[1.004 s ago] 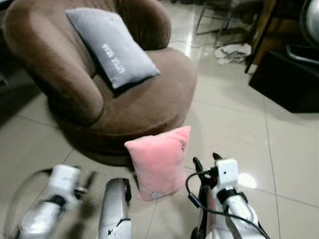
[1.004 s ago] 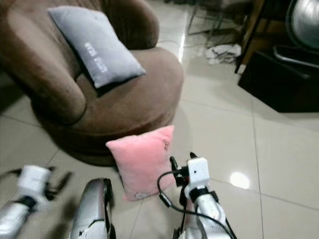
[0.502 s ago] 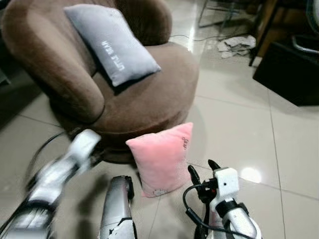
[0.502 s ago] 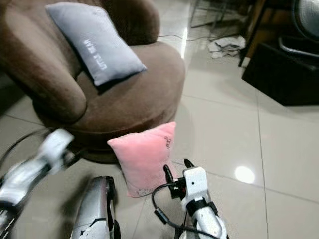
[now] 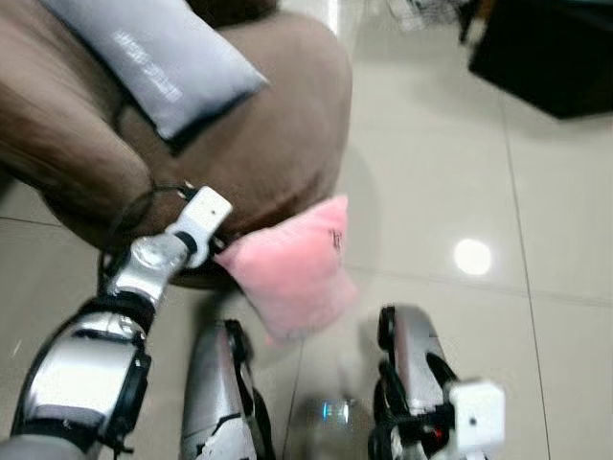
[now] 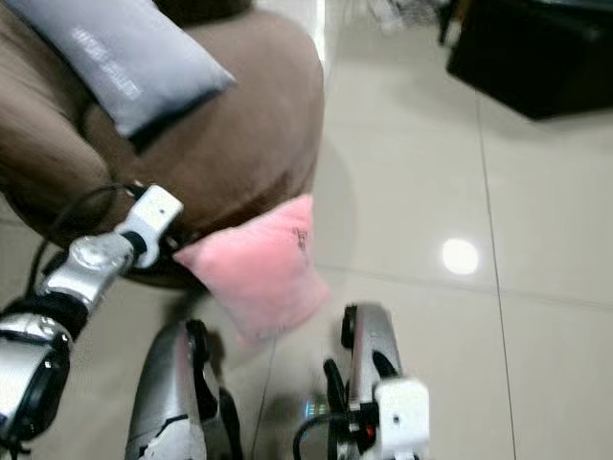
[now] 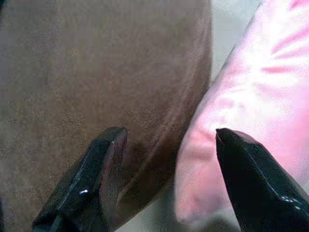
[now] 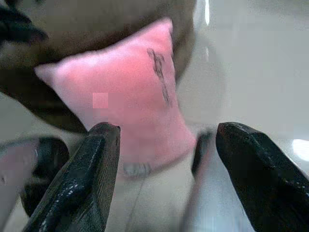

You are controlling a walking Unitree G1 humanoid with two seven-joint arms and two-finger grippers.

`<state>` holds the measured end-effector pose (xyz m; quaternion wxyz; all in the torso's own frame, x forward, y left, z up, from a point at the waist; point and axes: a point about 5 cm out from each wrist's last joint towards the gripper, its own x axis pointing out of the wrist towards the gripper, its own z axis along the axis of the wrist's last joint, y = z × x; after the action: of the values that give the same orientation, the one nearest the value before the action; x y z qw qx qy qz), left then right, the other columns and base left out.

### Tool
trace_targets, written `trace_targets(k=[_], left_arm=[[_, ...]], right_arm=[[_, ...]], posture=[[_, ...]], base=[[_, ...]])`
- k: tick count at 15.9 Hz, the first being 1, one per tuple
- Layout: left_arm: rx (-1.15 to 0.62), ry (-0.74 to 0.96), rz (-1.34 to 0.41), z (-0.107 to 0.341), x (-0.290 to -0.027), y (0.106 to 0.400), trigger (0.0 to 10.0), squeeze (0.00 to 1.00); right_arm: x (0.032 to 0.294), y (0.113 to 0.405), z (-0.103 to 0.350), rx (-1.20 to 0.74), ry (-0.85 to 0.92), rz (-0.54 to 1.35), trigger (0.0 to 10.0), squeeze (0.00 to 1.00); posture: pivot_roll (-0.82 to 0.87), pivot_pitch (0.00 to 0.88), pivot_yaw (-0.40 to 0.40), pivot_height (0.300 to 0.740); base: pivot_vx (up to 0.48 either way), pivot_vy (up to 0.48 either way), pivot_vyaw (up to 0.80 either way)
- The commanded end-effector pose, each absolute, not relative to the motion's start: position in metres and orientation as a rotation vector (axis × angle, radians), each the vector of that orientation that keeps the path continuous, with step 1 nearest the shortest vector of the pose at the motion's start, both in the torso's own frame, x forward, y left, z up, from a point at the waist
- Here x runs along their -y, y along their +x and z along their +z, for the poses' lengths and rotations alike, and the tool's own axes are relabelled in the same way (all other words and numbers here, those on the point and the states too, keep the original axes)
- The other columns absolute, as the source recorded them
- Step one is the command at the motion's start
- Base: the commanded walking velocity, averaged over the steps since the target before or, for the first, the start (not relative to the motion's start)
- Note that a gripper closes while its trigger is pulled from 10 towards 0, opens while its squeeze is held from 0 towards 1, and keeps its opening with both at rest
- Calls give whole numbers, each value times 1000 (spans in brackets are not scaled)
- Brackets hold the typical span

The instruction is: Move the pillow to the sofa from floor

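Note:
The pink pillow (image 5: 292, 273) stands on the tiled floor, leaning against the base of the brown round sofa (image 5: 278, 144). A grey pillow (image 5: 153, 62) lies on the sofa seat. My left arm (image 5: 158, 264) reaches to the pink pillow's upper left corner. In the left wrist view the left gripper (image 7: 169, 135) is open, with the pillow's edge (image 7: 251, 96) and the sofa base between its fingers. My right gripper (image 8: 164, 130) is open, low and a short way back from the pillow (image 8: 125, 96), holding nothing.
My own silver legs (image 5: 215, 393) stand just in front of the pillow. A black cabinet (image 5: 546, 48) sits at the back right. Glossy floor tiles (image 5: 472, 257) spread out to the right.
The camera has tipped down and closer. My left arm swung forward to the pillow's upper left corner. The right arm moved back.

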<state>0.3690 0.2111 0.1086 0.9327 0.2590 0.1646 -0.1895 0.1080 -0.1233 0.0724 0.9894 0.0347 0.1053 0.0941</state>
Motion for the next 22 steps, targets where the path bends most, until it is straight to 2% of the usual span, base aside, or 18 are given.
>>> trace_targets(k=[1,3,6,11,15,22], left_arm=[[-378,552,-357,107,-222,367,10000,0],[-432,516,-357,107,-227,367,10000,0],[-484,464,-449,101,-215,366,10000,0],[-456,408,-496,103,-205,367,10000,0],[-364,431,-452,112,-196,374,10000,0],[-344,458,-408,109,-188,375,10000,0]], right_arm=[[120,103,76,-225,71,187,10000,0],[124,94,76,-257,67,169,10000,0],[127,90,69,-285,65,173,10000,0],[125,96,53,-299,69,216,10000,0],[120,89,67,-297,52,230,10000,0],[110,67,84,-344,68,226,10000,0]], posture=[[-193,351,103,517],[-197,365,102,517],[-177,370,99,517],[-123,364,101,517],[-177,437,73,517],[-206,534,73,517]], base=[[0,0,0],[0,0,0],[0,0,0],[0,0,0],[0,0,0],[0,0,0]])
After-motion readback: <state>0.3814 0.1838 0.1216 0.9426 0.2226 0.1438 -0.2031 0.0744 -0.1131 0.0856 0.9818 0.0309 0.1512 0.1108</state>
